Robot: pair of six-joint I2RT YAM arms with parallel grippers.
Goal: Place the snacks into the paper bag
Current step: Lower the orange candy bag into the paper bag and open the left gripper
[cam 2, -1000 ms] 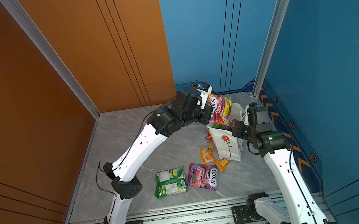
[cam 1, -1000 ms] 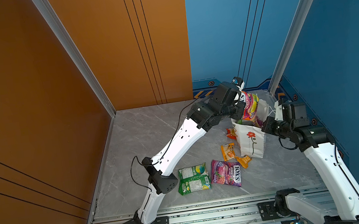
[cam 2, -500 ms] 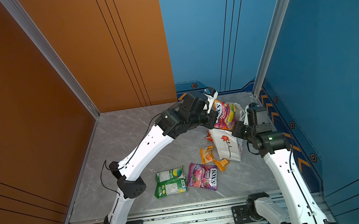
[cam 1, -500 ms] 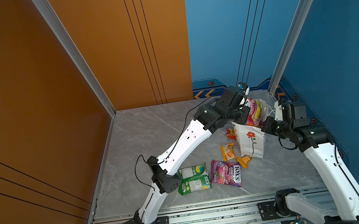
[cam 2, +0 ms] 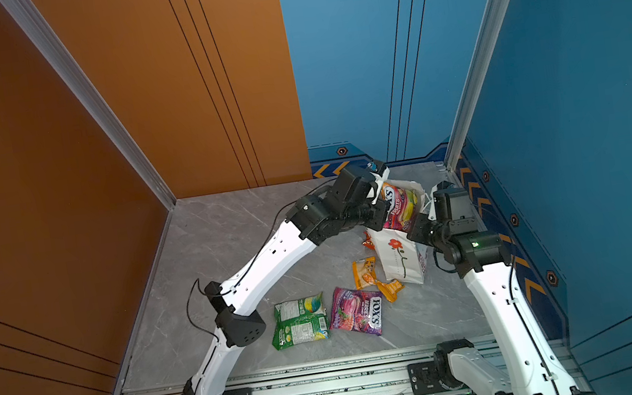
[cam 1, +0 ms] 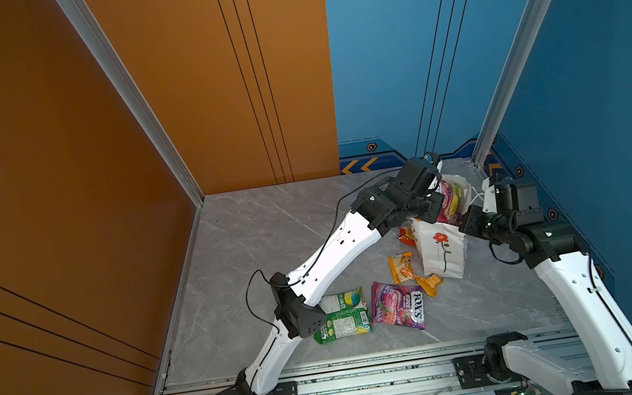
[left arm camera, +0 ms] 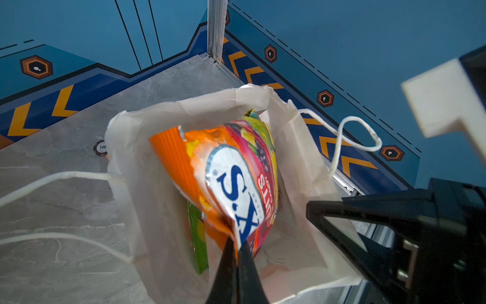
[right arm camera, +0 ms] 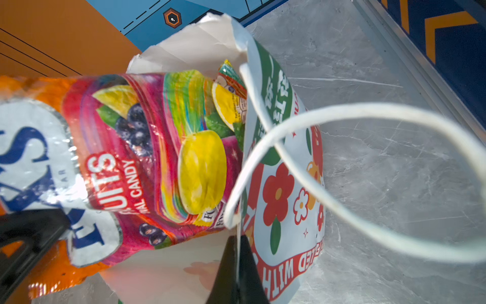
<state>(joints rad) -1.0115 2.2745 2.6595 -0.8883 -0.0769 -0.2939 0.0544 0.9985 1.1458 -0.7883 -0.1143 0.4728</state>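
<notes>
"FOX'S" was read on the orange packet (right arm camera: 147, 163) in the mouth of the paper bag (right arm camera: 278, 184). "UITS" and "AL CANDY", cut off, were noted on it too.
"FOX'S" and "BERRIES" were read on the purple packet (cam 1: 399, 306) lying near the bag.
"ED WITH" was seen in red on the bag's side.
"100" was read on a round disc (left arm camera: 101, 148) beside the bag.

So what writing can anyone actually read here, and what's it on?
"FOX'S", "BERRIES": purple packet on the floor.
"FOX'S", "Fruits": orange packet in the paper bag mouth.
"100": small round disc.
"ED WITH": paper bag side, rest hidden.
Green packets: too small to read.
</notes>
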